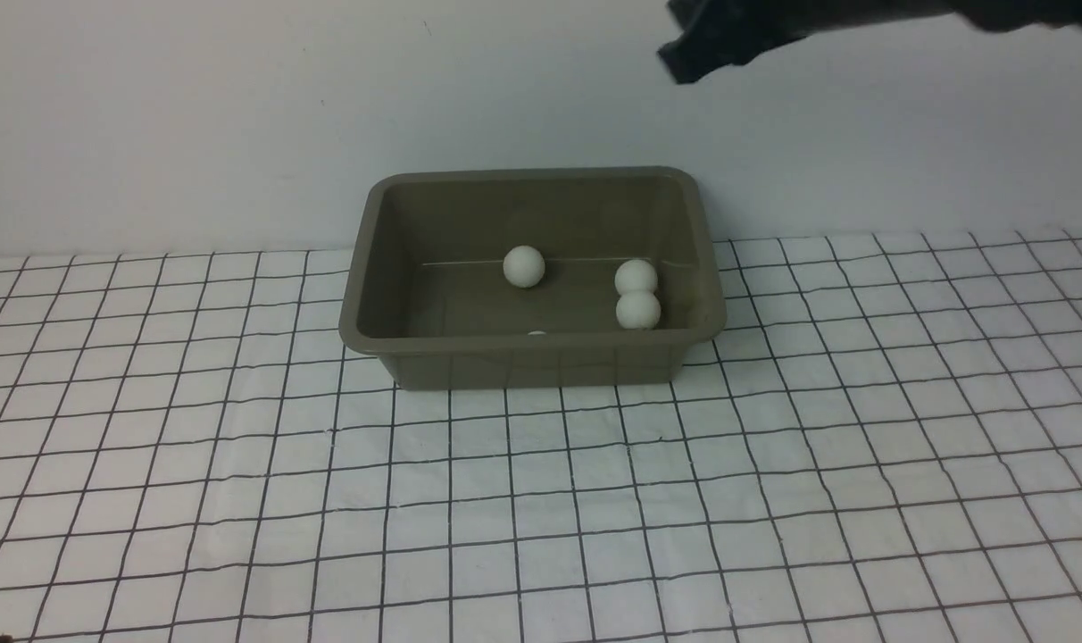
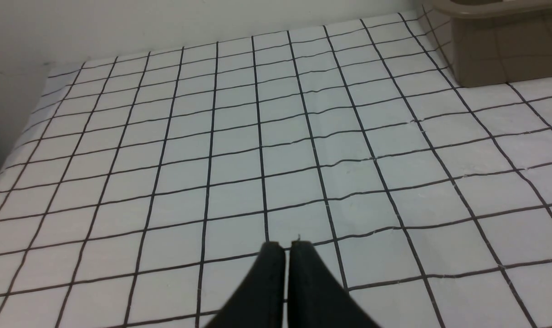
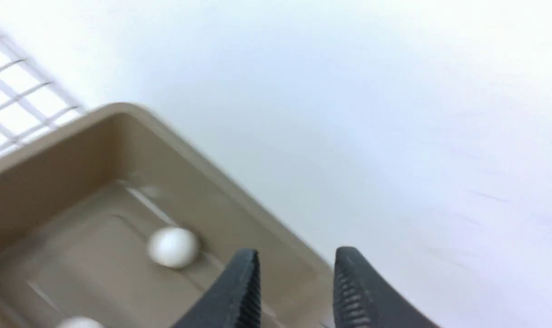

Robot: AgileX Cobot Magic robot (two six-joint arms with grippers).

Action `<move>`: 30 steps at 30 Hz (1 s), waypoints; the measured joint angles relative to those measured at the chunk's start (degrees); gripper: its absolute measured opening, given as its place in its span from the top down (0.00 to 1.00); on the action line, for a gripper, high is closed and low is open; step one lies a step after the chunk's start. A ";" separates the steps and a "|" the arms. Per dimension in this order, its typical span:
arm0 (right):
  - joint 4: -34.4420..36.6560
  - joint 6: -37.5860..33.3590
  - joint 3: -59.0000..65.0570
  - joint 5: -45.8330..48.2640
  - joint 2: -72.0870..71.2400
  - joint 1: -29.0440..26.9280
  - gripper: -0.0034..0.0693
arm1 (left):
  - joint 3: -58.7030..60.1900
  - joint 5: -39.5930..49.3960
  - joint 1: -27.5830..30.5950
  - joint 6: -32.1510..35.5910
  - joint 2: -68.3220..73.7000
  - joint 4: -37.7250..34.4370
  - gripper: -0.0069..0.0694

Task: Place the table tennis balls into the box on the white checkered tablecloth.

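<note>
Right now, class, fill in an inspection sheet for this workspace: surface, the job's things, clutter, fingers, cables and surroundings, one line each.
Surface: white checkered tablecloth, slightly wrinkled, no balls lying on it.
Job's things: box at the far edge by the wall; three table tennis balls fully visible inside, a fourth just peeking over the near rim.
Clutter: nothing seen.
Fingers: left gripper low over bare cloth, fingers together, holding nothing; right gripper raised above the box's far right corner, fingers apart with nothing between them.
Cables: nothing seen.
Surroundings: plain white wall behind the box.
</note>
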 joint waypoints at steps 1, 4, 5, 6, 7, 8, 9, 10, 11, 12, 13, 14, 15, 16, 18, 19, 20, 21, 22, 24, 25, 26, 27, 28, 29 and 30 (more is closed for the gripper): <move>-0.47 0.05 3.03 0.61 -3.57 -1.76 0.67 | 0.00 0.00 0.00 0.00 0.00 0.00 0.91; -0.78 0.23 11.64 0.87 -12.17 -4.82 0.67 | 0.00 0.00 0.00 0.00 0.00 0.00 0.91; -0.78 0.29 13.67 0.81 -14.07 -5.15 0.67 | 0.00 0.00 0.00 0.00 0.00 0.00 0.91; -0.78 0.35 17.25 0.22 -17.50 -5.86 0.67 | 0.00 0.00 0.00 0.00 0.00 0.00 0.91; -0.78 0.53 18.75 -0.14 -18.93 -6.20 0.67 | 0.00 0.00 0.00 0.00 0.00 0.00 0.91; -0.57 1.09 23.40 -1.54 -23.36 -6.76 0.67 | 0.00 0.00 0.00 0.00 0.00 0.00 0.91; -0.07 1.89 28.19 -3.48 -27.94 -7.00 0.67 | 0.00 0.00 0.00 0.00 0.00 0.00 0.91; 0.20 2.32 31.37 -4.79 -31.05 -7.06 0.67 | 0.00 0.00 0.00 0.00 0.00 0.00 0.91; 0.74 3.06 35.34 -6.37 -34.90 -7.06 0.67 | 0.00 0.00 0.00 0.00 0.00 0.00 0.91; 1.33 3.70 39.21 -7.80 -39.45 -7.06 0.67 | 0.00 0.00 0.00 0.00 0.00 0.00 0.91; 2.08 4.53 43.74 -8.49 -43.13 -7.06 0.67 | 0.00 0.00 0.00 0.00 0.00 0.00 0.91; 2.46 5.24 46.68 -8.73 -46.00 -7.06 0.67 | 0.00 0.00 0.00 0.00 0.00 0.00 0.91; 2.80 6.10 50.34 -8.89 -48.80 -7.06 0.67 | 0.00 0.00 0.00 0.00 0.00 0.00 0.91; 3.12 6.98 53.93 -8.89 -52.88 -7.06 0.67 | 0.00 0.00 0.00 0.00 0.00 0.00 0.91; 3.30 8.45 61.73 -8.89 -60.69 -7.06 0.67 | 0.00 0.00 0.00 0.00 0.00 0.00 0.91; 3.30 8.71 63.99 -8.83 -63.16 -7.06 0.67 | 0.00 0.00 0.00 0.00 0.00 0.00 0.91; 3.30 8.95 66.48 -8.78 -66.14 -7.06 0.67 | 0.00 0.00 0.00 0.00 0.00 0.00 0.91; 3.30 9.22 68.93 -8.71 -69.47 -7.06 0.67 | 0.00 0.00 0.00 0.00 0.00 0.00 0.91; 3.30 9.28 70.49 -8.57 -71.97 -7.06 0.67 | 0.00 0.00 0.00 0.00 0.00 0.00 0.91; 3.37 9.69 72.26 -8.51 -75.69 -7.06 0.67 | 0.00 0.00 0.00 0.00 0.00 0.00 0.91; 3.52 10.10 72.73 -8.51 -77.26 -7.06 0.67 | 0.00 0.00 0.00 0.00 0.00 0.00 0.91; 3.60 10.82 72.97 -8.51 -78.63 -7.06 0.67 | 0.00 0.00 0.00 0.00 0.00 0.00 0.91; 3.72 11.46 73.02 -8.51 -79.48 -7.06 0.67 | 0.00 0.00 0.00 0.00 0.00 0.00 0.91; 3.86 11.81 73.02 -8.59 -79.88 -7.06 0.67 | 0.00 0.00 0.00 0.00 0.00 0.00 0.91; 4.29 12.20 73.02 -8.59 -80.06 -7.06 0.67 | 0.00 0.00 0.00 0.00 0.00 0.00 0.91; 4.81 12.50 73.10 -8.59 -80.06 -7.06 0.67 | 0.00 0.00 0.00 0.00 0.00 0.00 0.91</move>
